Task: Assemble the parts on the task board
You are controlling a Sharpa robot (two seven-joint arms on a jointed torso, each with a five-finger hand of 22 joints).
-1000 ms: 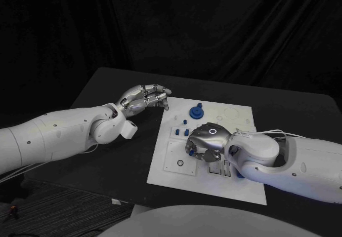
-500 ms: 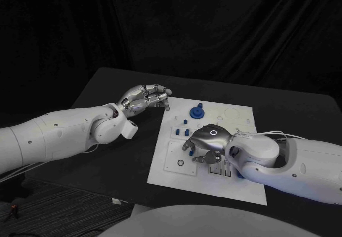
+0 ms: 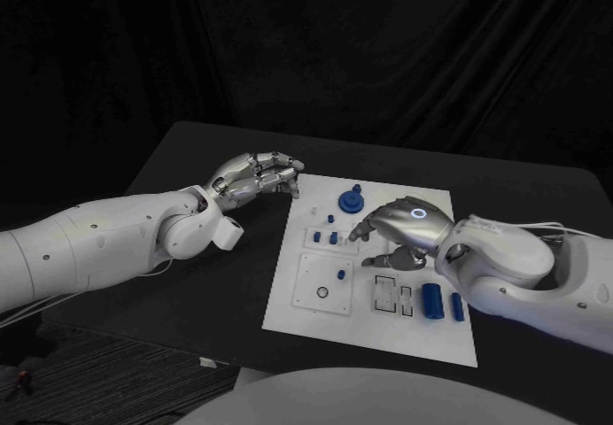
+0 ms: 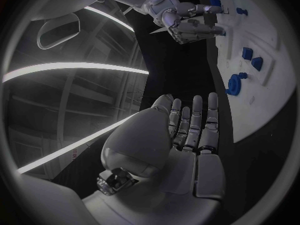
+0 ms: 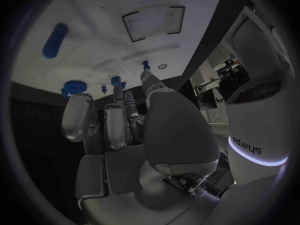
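Head view: the white task board (image 3: 335, 312) lies under the right hand (image 3: 399, 232), whose fingers are spread, holding nothing. Two blue cylindrical parts (image 3: 443, 302) lie just beside its wrist. Left hand (image 3: 259, 175), fingers loosely curled and empty, rests beside the board's far corner.

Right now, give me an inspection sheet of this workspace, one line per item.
Surface: black table, with the white board in the middle.
Job's things: blue parts on the board: a round piece with a knob at the far end, small pieces mid-board, two cylinders lying near the right edge.
Clutter: nothing seen.
Hands: left hand off the board's far left corner, fingers curled, holding nothing; right hand above mid-board, fingers apart, holding nothing.
Cables: thin white cable along the right arm.
Surroundings: dark curtain behind the table.
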